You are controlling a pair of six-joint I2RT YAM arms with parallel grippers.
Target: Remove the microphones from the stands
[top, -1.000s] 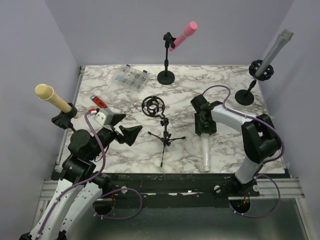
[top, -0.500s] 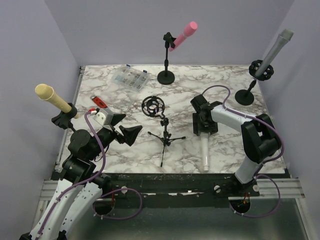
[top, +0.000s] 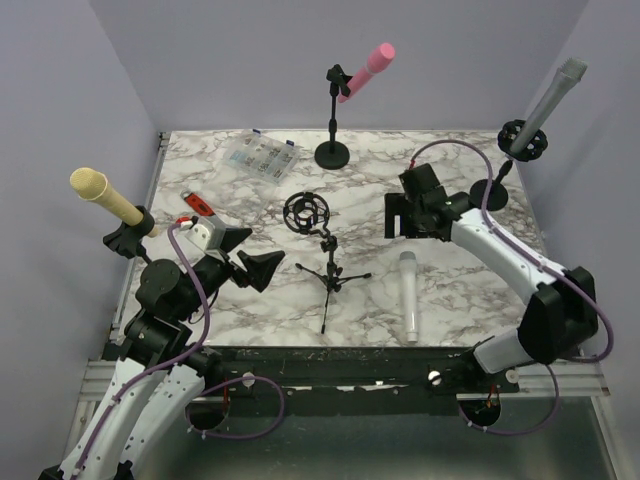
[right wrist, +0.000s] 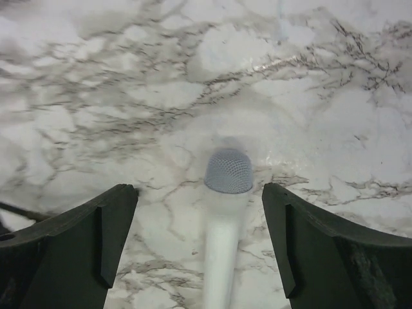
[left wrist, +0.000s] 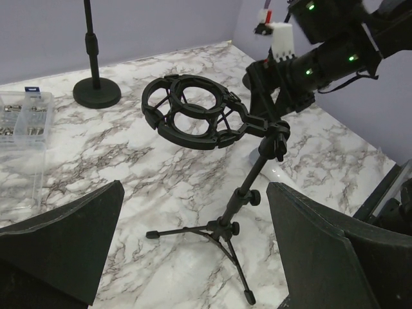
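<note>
**Overhead scene, with places given from the tripod stand (top: 327, 268) at the middle of the marble table (top: 470, 290).**

- **Far left of the stand:** at the table's edge, a cream microphone (top: 104, 196) sits tilted in a clip on its own holder.
- **Near the stand's left side:** the left gripper (top: 248, 255) hangs with its fingers (left wrist: 64, 238) spread very wide and nothing between them. Its wrist view looks straight at the stand.
- **Behind and left of the stand:** a red tool (top: 199, 205) lies on the table, and a clear box (top: 262, 158) lies farther back.
- **The stand itself:** it is upright on three legs, with a black ring mount (top: 307, 212) at its top, set off toward the left.
- **Behind the stand:** a pink microphone (top: 366, 70) is clipped to a round-based holder.
- **Just right of the stand:** the white microphone (top: 409, 296) lies flat on the table, apart from the stand and its ring mount. Its mesh head points toward the back.
- **Right of the stand and a little behind it:** the right gripper (top: 412, 222) points down toward the table, just beyond the white microphone's head. In its wrist view the fingers (right wrist: 84, 238) stand well apart, one on each side of the head with a gap on both sides, gripping nothing.
- **Far right and behind the stand:** a grey microphone (top: 548, 103) leans in a ring holder of its own.
</note>
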